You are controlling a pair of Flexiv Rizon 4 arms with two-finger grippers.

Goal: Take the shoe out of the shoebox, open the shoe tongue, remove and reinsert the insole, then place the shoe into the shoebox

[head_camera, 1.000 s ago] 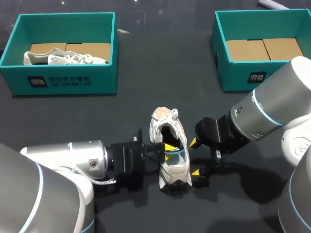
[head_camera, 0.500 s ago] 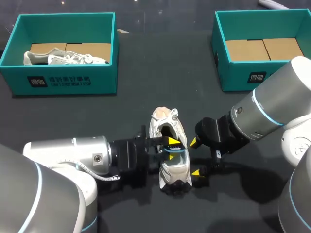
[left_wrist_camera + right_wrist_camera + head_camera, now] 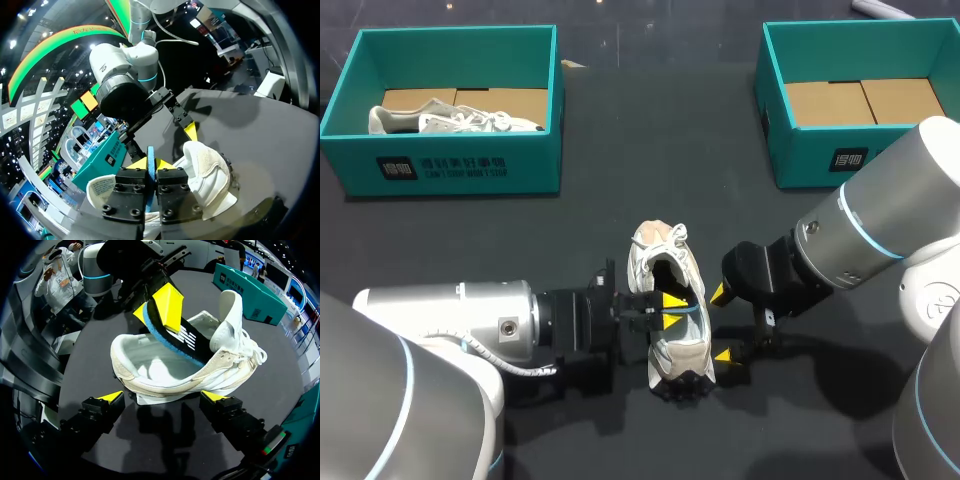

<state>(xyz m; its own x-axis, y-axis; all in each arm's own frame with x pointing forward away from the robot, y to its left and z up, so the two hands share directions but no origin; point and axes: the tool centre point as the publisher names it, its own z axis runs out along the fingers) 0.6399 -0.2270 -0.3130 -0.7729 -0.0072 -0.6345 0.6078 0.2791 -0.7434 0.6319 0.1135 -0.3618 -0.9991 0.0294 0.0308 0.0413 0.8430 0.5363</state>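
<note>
Bench (image 3: 620,180): dark, with a teal shoebox (image 3: 450,170) at far left and another shoebox (image 3: 820,155) at far right.
Shoe (image 3: 685,352): white and cream, lying mid-bench near the front, tongue standing up, mouth gaping.
Insole (image 3: 187,342): black on top, blue underneath, slanting up out of the shoe's mouth.
Left tool (image 3: 669,310): pinched narrow on the insole.
Right tool (image 3: 720,324): spread wide just right of the shoe, gripping nothing.

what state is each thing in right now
white sneaker: standing on its sole, tongue pulled open
insole: partway out of the sneaker, one end lifted
left gripper: shut on the insole
right gripper: open, beside the sneaker
left shoebox: lidless, second sneaker inside
right shoebox: lidless, no shoe inside
</note>
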